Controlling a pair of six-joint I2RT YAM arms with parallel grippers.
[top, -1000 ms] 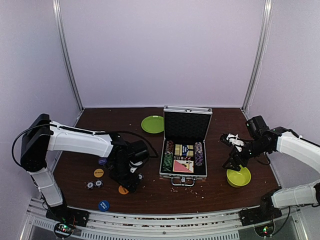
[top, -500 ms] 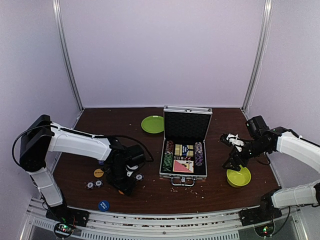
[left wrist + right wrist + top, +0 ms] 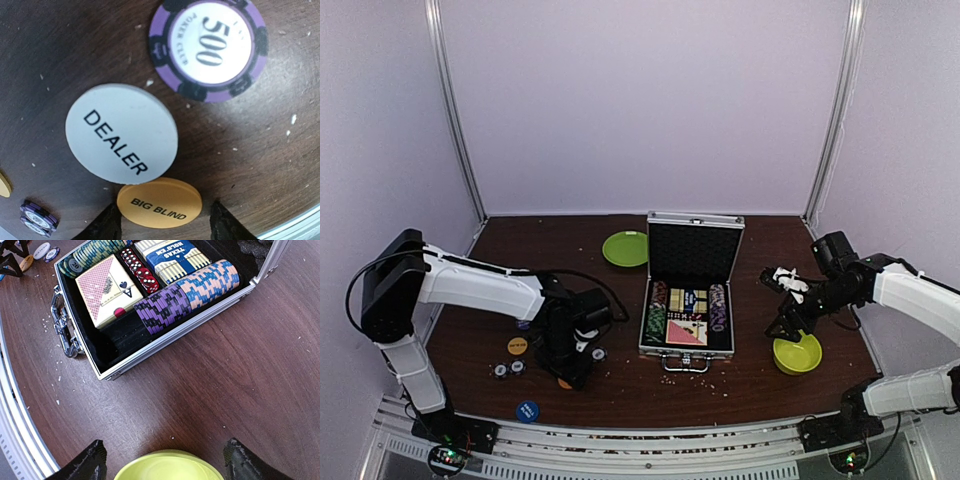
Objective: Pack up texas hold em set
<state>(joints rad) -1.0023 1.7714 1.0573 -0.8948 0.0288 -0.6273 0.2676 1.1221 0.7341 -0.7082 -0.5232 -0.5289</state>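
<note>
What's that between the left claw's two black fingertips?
The orange BIG BLIND disc, lying flat on the table. The left gripper is open, with its fingers on either side of the disc. The left wrist view shows this.

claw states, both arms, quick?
Left claw: open, straddling the orange BIG BLIND button, not clamped on it.
Right claw: open, empty, over the yellow-green bowl.

The right gripper (image 3: 167, 460) is spread wide over the yellow-green bowl (image 3: 150, 474) — beyond, the open case (image 3: 200, 319) holds chips (image 3: 162, 307) and decks (image 3: 102, 287).
</note>
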